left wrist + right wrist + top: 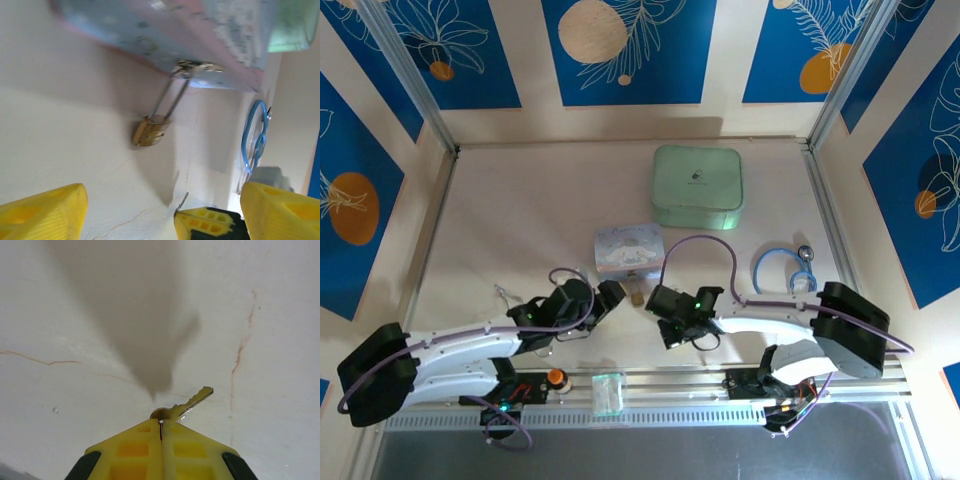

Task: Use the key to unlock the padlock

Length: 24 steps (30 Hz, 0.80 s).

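**Key pinched in right fingers, padlock hanging off the tin clasp**

- Right fingers [137, 450]: pressed together on the head of the key [189, 403]. In the right wrist view the blade sticks out past the tips, long axis running up and to the right, just over the bench [75, 390].
- Key: thin, silvery with a slight brass tint, notched along one edge.
- Padlock [149, 131]: just in front of the blue cartoon tin [629, 247], between the two arms' tips in the top view.
- Padlock axis, left wrist view: body at lower left, shackle running up and right to the tin's clasp [197, 67].
- Padlock look: small ridged brass-gold body with a long, thin silver shackle.
- Left fingers [45, 212]: spread wide, holding nothing, with the padlock ahead of the gap.
- Writing: the tin's print and the small dark mark on the green box [697, 186] are too small to read.
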Each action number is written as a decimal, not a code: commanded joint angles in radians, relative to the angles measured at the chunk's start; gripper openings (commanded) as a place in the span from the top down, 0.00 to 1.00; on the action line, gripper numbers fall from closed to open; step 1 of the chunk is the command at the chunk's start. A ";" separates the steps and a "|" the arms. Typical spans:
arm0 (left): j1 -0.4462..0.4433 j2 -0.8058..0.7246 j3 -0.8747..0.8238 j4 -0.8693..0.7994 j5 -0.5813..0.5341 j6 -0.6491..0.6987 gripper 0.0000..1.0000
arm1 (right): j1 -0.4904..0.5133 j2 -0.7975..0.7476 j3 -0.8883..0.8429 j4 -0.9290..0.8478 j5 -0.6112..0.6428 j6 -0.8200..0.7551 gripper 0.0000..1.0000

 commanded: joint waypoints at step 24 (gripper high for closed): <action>-0.049 0.221 0.086 0.282 0.191 -0.104 0.40 | 0.043 -0.086 0.143 0.080 -0.154 -0.326 0.99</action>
